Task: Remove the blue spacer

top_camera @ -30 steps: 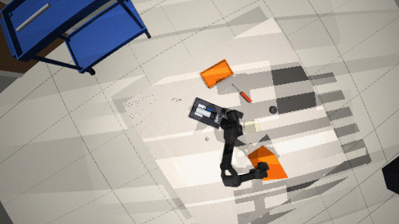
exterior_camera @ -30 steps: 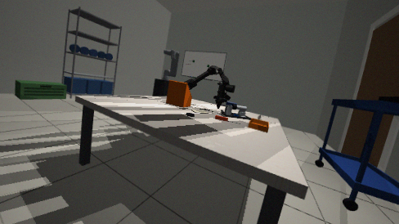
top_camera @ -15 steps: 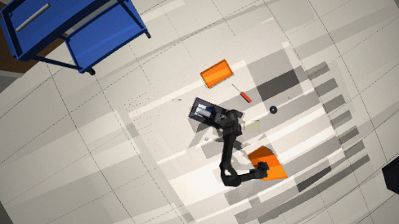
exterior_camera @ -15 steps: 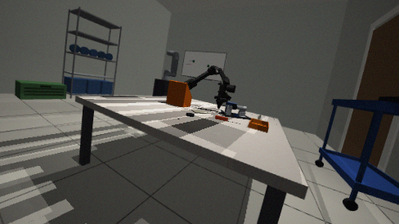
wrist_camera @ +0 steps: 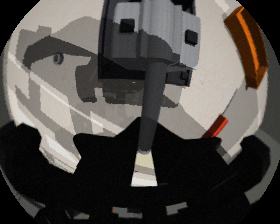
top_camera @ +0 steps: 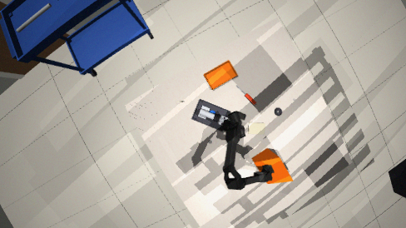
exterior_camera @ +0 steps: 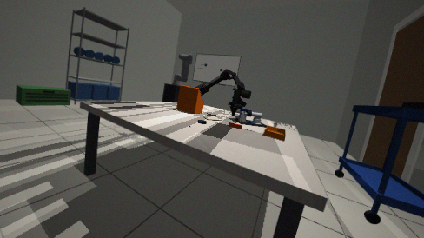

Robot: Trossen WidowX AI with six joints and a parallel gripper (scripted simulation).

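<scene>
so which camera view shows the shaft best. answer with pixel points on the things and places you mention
The wrist view: the grey shaft point(wrist_camera: 152, 105) runs unobstructed from the housing block point(wrist_camera: 153, 35) down to the jaws. From the top, the arm hides most of that stretch; the exterior view is too distant to make it out.

A lab or workshop, with a whiteboard point(exterior_camera: 216, 69), metal shelving point(exterior_camera: 127, 55) and a blue cart point(top_camera: 109, 54) point(exterior_camera: 387, 159).

The white rectangular board point(exterior_camera: 212, 60) on the grey wall point(exterior_camera: 287, 46) is bearing small green and reddish marks, too small to make out; no text, label, brand, number or sign is showing readably
</scene>
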